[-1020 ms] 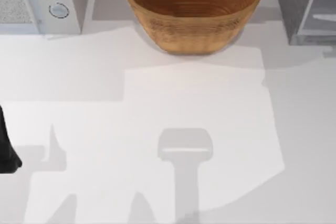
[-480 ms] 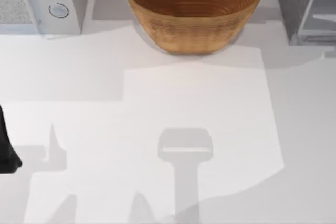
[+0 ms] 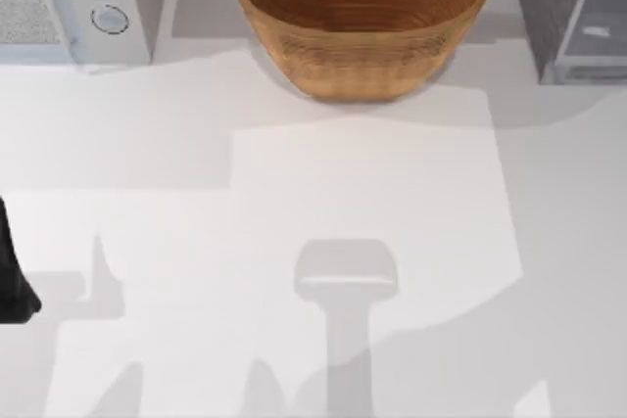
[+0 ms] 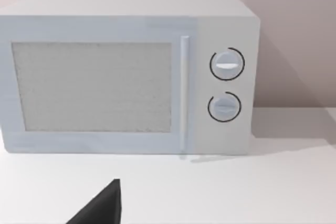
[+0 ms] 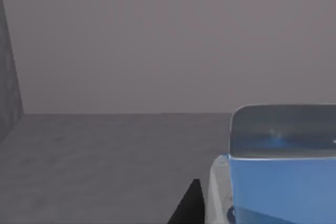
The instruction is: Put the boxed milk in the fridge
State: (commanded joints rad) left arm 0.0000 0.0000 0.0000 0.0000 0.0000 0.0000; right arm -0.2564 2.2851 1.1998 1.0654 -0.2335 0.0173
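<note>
close before the lens, the boxed milk (image 5: pixel 281 182): blue top with a glossy, rounded upper edge, a sliver of white lower part (image 5: pixel 216 192) just beside it, a trace of blue lettering at the edge. touching or just beside the carton, a dark pointed fingertip (image 5: pixel 188 205) of the right gripper. beyond, a speckled dark-grey floor (image 5: pixel 105 161), a plain grey back wall (image 5: pixel 168 40) and a darker side wall (image 5: pixel 9 61): the inside of the fridge.
</note>
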